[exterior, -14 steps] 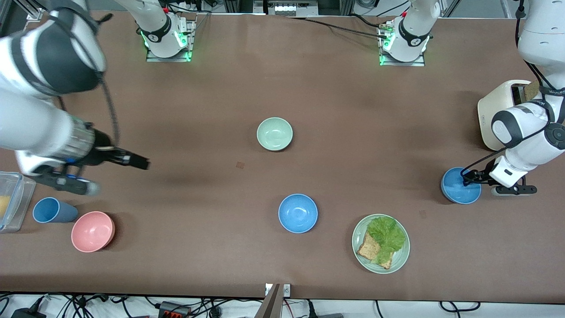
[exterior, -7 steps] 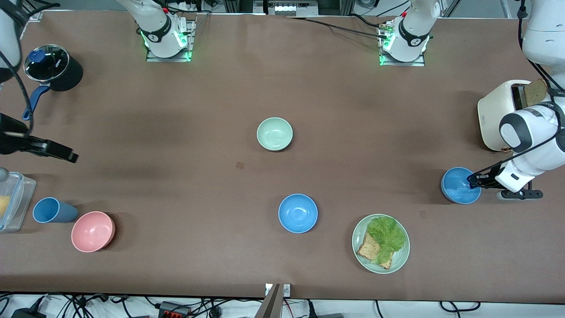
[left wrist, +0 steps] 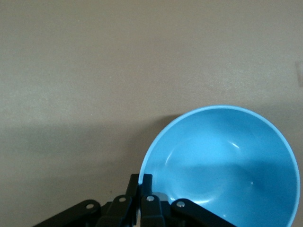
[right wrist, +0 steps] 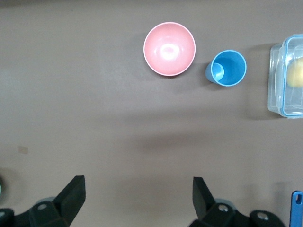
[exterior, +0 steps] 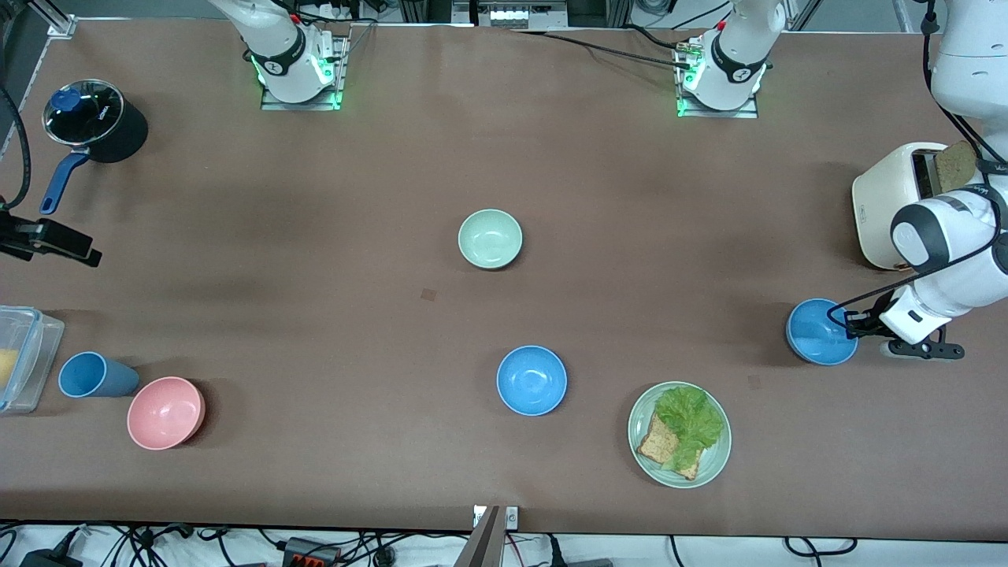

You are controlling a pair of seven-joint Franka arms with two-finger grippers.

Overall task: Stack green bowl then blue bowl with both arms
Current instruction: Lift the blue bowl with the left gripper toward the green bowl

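Green bowl (exterior: 490, 238): empty, mid-bench.
Blue bowl (exterior: 819, 332): empty, at the left arm's end; left gripper (exterior: 849, 324) clamped on its rim.
Second blue bowl (exterior: 531, 380): empty, toward the front edge.
Plate (exterior: 713, 465): lettuce, bread.
Right gripper (right wrist: 137, 196): jaws spread, over the right arm's end.
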